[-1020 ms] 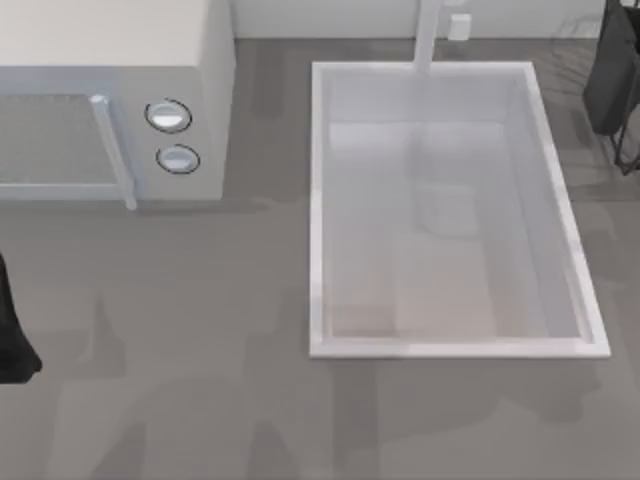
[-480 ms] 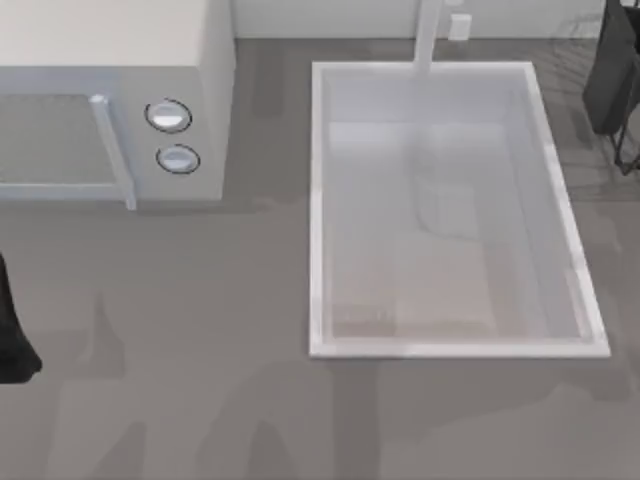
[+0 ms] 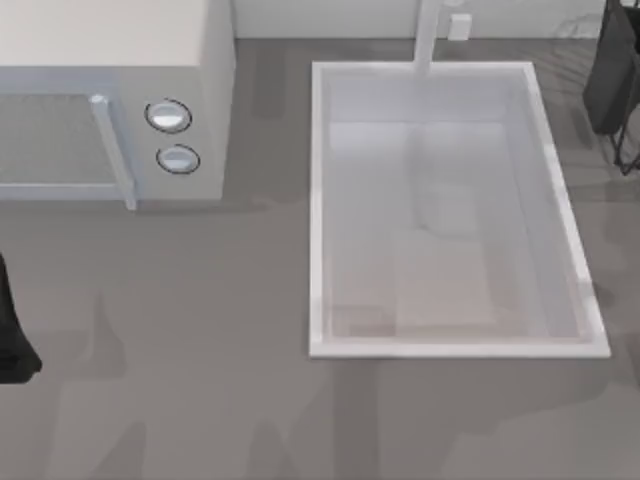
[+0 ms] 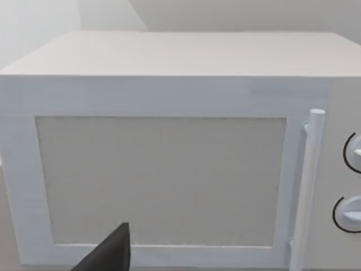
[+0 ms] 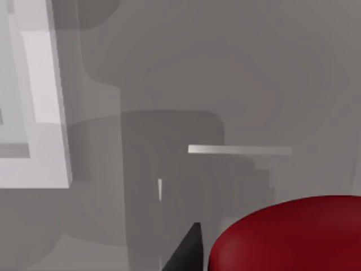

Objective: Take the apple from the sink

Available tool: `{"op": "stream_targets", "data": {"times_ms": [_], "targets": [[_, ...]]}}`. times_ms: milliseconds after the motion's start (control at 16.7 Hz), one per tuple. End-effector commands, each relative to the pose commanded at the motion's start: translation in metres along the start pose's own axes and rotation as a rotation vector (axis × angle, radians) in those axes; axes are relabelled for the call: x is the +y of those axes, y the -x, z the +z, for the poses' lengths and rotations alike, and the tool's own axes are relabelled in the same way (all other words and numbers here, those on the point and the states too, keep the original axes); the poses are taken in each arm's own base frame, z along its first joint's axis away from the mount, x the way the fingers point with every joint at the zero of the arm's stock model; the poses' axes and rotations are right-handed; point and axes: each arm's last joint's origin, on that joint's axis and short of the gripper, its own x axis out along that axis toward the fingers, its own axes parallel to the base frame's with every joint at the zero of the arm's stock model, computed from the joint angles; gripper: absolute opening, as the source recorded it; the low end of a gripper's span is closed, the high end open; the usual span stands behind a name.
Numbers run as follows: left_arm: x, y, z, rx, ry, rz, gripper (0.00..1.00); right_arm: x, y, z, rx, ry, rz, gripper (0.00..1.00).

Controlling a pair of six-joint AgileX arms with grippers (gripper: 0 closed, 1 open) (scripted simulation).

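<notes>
1. Hanging above the grey table, my right pincer shows as one dark finger at the lower edge of the right wrist view, right beside the apple.
2. I cannot tell how wide this pincer stands, nor whether it truly has hold of the apple; the glossy red fruit sits very close to the wrist camera, next to the dark finger.
3. Beyond the apple, the right wrist view shows bare table with soft shadows on it, and a corner of the sink's white rim off to one side, well apart from the fruit.
4. From above, the sink lies on the right half of the table, a large white basin with pale glossy walls and a white faucet post at its far edge.
5. My right arm appears as a dark shape at the top view's far right edge, just beyond the sink's right rim.
6. My left arm sits parked at the top view's left edge, a dark shape near the front of the table.
7. My left pincer shows one dark finger facing the white microwave; I cannot tell how far it is open.
8. That microwave stands at the table's far left, its door handle and two round knobs turned toward the sink side.
</notes>
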Motion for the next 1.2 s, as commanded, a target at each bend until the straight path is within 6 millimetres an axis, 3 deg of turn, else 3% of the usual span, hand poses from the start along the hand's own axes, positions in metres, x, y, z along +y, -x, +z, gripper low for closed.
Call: {"op": "stream_targets", "data": {"times_ms": [60,840,1200], "targets": [[0.0,0.0,0.0,0.0,0.0,0.0,1.0,0.0,0.0,0.0,0.0,0.0,0.0,0.0],[0.0,0.0,0.0,0.0,0.0,0.0,1.0,0.0,0.0,0.0,0.0,0.0,0.0,0.98],[0.0,0.0,0.0,0.0,0.0,0.0,1.0,0.0,0.0,0.0,0.0,0.0,0.0,1.0]]}}
